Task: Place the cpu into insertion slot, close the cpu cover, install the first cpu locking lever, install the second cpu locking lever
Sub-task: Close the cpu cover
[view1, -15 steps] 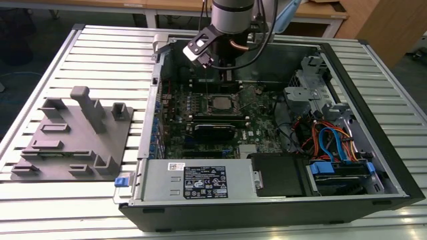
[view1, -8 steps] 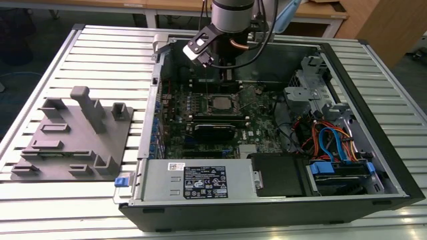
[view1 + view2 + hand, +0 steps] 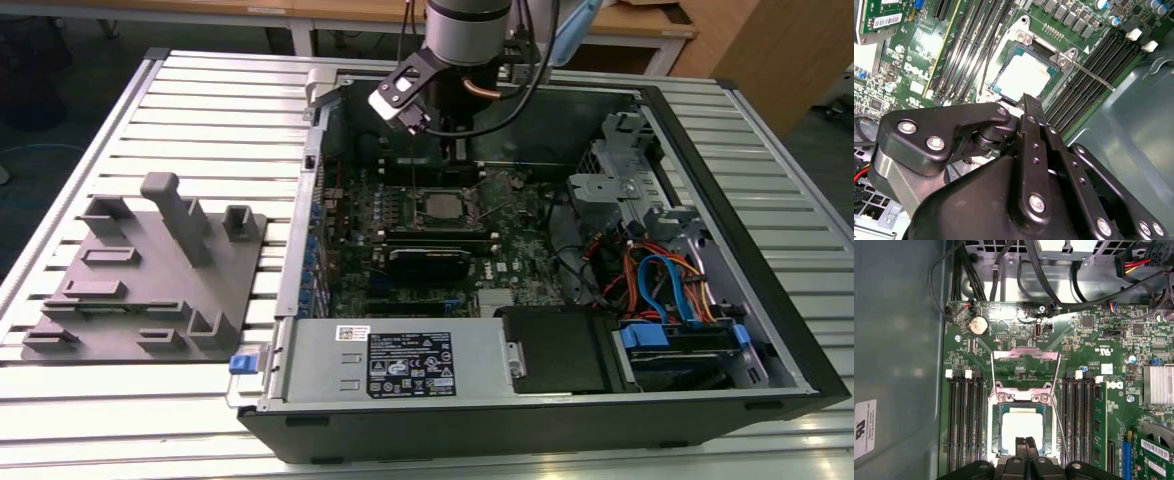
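Gripper: the gripper had its two fingers pressed together along one thin seam, with nothing pinched between them.
Gripper position: the tips hung at the near edge of the cpu; whether they touched its top could not be told.
Cpu: it lay flat in the insertion slot, silver face up and square to the slot's rim, so the first step looked done.
Key relation: the cpu cover lay straight beyond the cpu from the fingertips, on the coin cell side of the socket.
Cover state: it was swung open and clear of the chip, with board showing through its cut-out centre.
Cover heading: its free edge pointed away from the gripper. Its hinge line ran across the socket's far edge, at right angles to the memory slots.
Cover axis: the frame was nearly square with no marked long axis, so by my reading the hinge line governed its swing.
Lever: one thin locking lever ran out from a socket corner and appeared unlatched.
Surroundings: the motherboard sat inside the open computer case, with the arm reaching down into it.
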Action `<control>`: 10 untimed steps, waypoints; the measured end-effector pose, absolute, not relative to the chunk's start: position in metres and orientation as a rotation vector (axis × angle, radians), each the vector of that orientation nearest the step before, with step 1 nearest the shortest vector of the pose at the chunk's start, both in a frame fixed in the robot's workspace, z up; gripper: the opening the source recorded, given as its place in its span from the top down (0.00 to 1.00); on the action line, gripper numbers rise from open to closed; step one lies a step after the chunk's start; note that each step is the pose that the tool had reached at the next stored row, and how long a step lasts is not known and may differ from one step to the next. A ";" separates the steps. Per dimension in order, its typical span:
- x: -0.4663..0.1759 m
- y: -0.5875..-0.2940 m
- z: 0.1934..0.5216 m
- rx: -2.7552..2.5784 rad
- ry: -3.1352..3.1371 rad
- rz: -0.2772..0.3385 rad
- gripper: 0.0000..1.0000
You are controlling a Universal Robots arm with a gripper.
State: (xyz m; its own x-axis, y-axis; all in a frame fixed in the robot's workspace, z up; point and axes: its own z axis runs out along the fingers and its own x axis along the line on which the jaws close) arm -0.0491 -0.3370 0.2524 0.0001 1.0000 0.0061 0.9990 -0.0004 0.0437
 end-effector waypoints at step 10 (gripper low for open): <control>-0.045 -0.337 0.252 2.203 2.202 0.055 0.90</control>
State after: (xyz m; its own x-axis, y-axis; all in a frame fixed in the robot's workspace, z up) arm -0.0450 -0.3370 0.2524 0.0002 1.0000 0.0063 0.9990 -0.0004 0.0438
